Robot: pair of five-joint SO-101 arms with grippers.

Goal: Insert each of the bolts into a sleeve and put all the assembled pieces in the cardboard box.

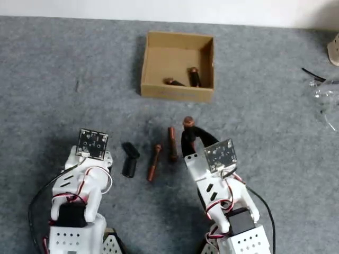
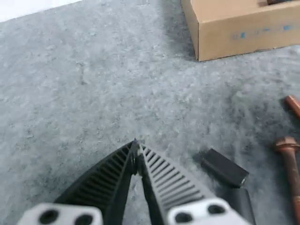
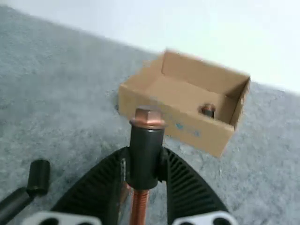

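- Grey matting (image 1: 265, 106) covers the table, with a pale wall behind it.
- An open cardboard box (image 1: 177, 93) sits at the far middle of the matting. Two assembled pieces (image 1: 194, 77) lie inside it, toward its right side in the high view.
- The right gripper (image 3: 146, 157) pinches a black sleeve (image 3: 146, 145) across its middle and holds it upright, short of the box.
- A copper-coloured bolt (image 3: 149, 117) runs through that sleeve. Its hex head rests on the sleeve's top rim and its shaft pokes out below.
- The left gripper (image 2: 137, 149) has its ribbed fingers pressed together on nothing, low over bare matting.
- Two loose bolts (image 1: 154, 162) lie between the arms, near each other but apart.
- Two empty sleeves (image 1: 129, 168) lie just beside them, toward the left arm. They sit end to end and are possibly touching.
- Handling, as a judgement: the bolts look like stiff metal, dense for their size and round enough to roll, though the matting should check that.
- The sleeves look rigid, perhaps plastic or rubber; the views do not settle which.
- The safest hold is across a sleeve's barrel, where the ribbed pads meet the widest surface.
- The held piece is best carried head-up. The bolt seems seated only by its head and might slide out if tipped over.
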